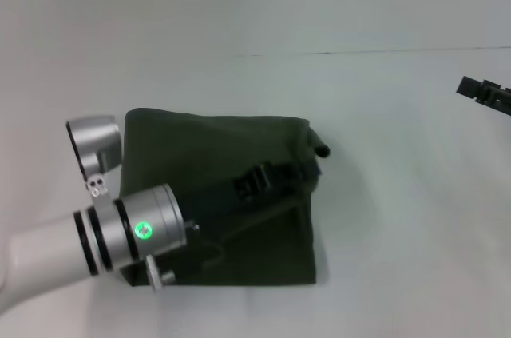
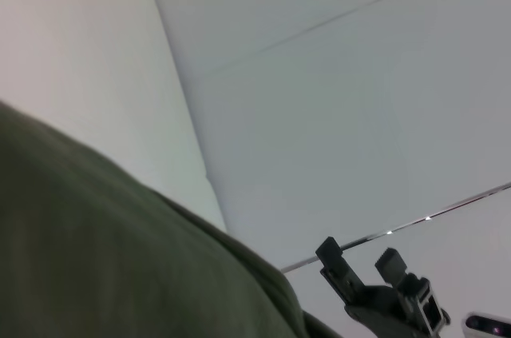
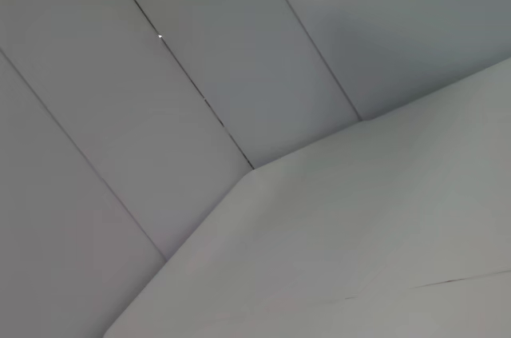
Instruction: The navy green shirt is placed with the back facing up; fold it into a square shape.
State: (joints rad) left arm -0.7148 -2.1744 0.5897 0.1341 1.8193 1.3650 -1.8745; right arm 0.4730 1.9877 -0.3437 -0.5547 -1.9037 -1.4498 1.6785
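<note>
Shirt: the dark olive-green cotton shirt [image 1: 215, 194] lies on my white surface [image 1: 399, 194], already folded near square; one bunched corner pokes out on its far right side.
Left claw [image 1: 259, 182]: low over the shirt's middle, probably pressing a fold; I cannot tell its finger state.
Right claw [image 1: 485, 92]: parked well apart at the right, fingers spread in the left wrist view.

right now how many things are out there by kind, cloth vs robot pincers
cloth: 1, the navy green shirt, folded on the white table
pincers: 2, the left pincer over the shirt, the right pincer off at the right edge above the table
total: 3
</note>
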